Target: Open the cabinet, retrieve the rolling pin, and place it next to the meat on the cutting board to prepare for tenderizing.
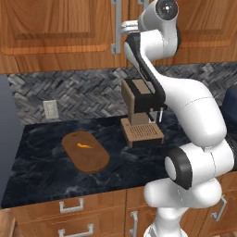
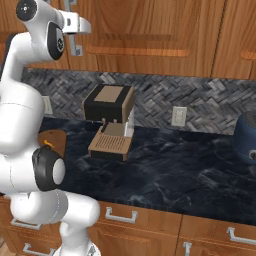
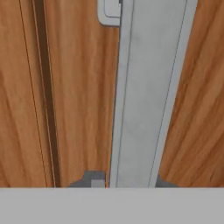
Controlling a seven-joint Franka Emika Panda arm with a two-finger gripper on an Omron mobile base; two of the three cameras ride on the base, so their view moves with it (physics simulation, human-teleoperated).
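Note:
The cabinet (image 1: 55, 23) of reddish-brown wood hangs above the counter with its door shut. My gripper (image 1: 122, 29) is up at its vertical silver bar handle (image 1: 115, 44) and shut on it. In the hand view the handle (image 3: 148, 96) runs straight up between the two dark fingertips (image 3: 94, 179), which press against its sides. From the right, the gripper (image 2: 75, 25) sits on the same handle (image 2: 76, 48). The oval dark cutting board (image 1: 85, 151) lies on the counter at the left with the small orange meat (image 1: 84, 146) on it. The rolling pin is hidden.
A coffee machine (image 1: 141, 104) with a slatted tan tray (image 1: 142, 133) stands at the back of the black marble counter (image 1: 46, 176). A dark blue appliance (image 2: 247, 135) sits at the far right. Drawers with horizontal handles (image 1: 71, 206) run below the counter.

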